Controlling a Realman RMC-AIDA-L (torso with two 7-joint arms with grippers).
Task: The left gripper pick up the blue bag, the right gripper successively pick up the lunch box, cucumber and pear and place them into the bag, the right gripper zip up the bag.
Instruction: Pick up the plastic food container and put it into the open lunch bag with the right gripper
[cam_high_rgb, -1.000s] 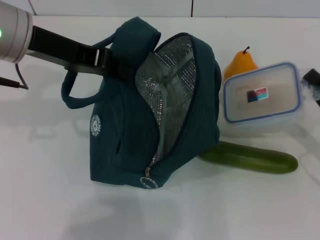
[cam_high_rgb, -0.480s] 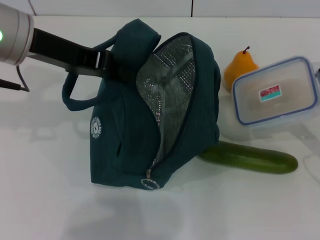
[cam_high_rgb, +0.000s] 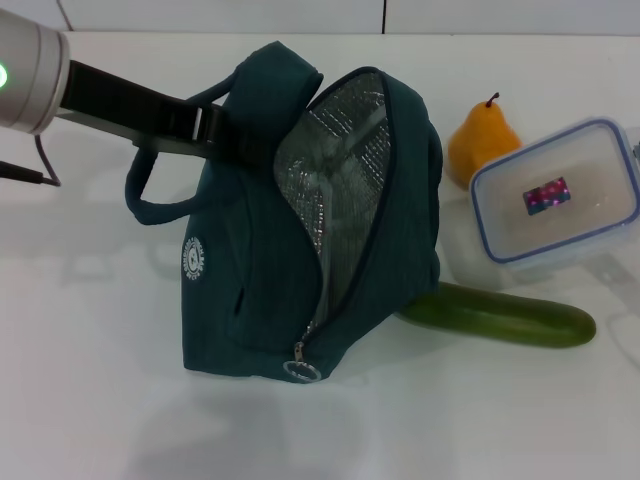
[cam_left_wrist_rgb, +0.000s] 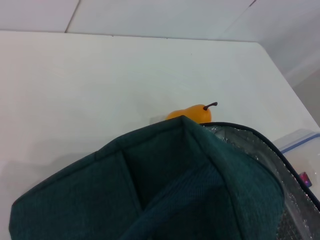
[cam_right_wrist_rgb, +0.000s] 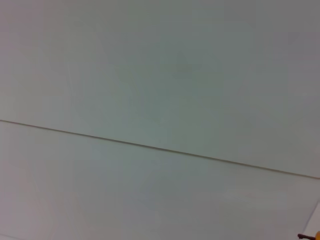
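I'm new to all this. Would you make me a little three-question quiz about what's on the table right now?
1. True or false: the blue bag is zipped shut.
2. Which item lies on the table right beside the bag's base? A) the pear B) the cucumber C) the lunch box
3. Fill in: the left pincer grips the bag near its ____.

Key:
1. False. The mouth gapes, showing silver lining.
2. B.
3. Top, by the loop handles.
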